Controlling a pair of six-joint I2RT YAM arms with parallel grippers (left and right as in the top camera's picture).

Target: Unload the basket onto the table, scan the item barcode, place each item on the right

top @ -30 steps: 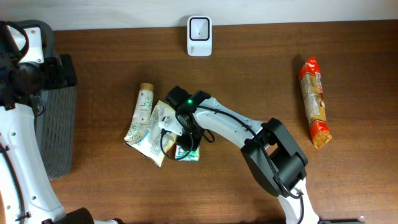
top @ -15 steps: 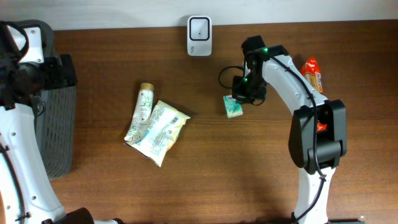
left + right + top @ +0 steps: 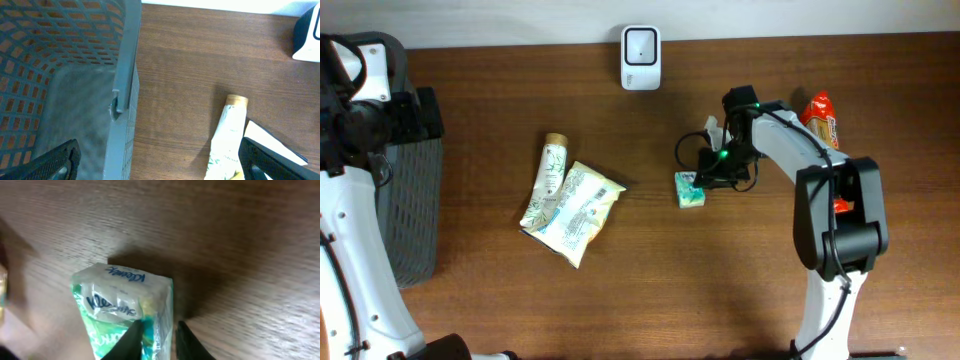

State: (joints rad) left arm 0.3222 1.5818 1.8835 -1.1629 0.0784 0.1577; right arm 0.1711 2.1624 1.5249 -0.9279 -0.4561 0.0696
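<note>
Right gripper (image 3: 158, 325) is clamping on the tissue pack (image 3: 690, 190). In the right wrist view both fingers (image 3: 125, 347) are pinching one edge of the green-and-white wrapper, and the jaws are sitting nearly together with only the film between them. Kleenex lettering is showing on the end facing the wrist camera.

Pack is sitting a bit right of the centre of the table (image 3: 720, 310), roughly midway between the far and near edges. Can't tell whether it is resting on the wood or hanging just off it; a dark shadow is showing along one side. Right arm is reaching in from the near right corner and coming at the pack from its right side.

Scanner (image 3: 641, 45) is standing at the far edge, about mid-width, with its dark window showing in the overhead view. Pack is sitting well apart from it, toward the near right.

Left gripper (image 3: 159, 150) is hanging wide open, gripping nothing, over the rim of the grey mesh basket (image 3: 405, 200) at the left edge of the table.

Other stuff lying on the table:
- Cream tube (image 3: 549, 178) is lying left of centre, tan cap pointing to the far edge.
- Yellow-white pouch (image 3: 578, 210) is touching the tube's lower half on its right side.
- Orange biscuit pack (image 3: 820, 112) is lying lengthwise near the right edge, with the right arm partly covering it in the overhead view.
</note>
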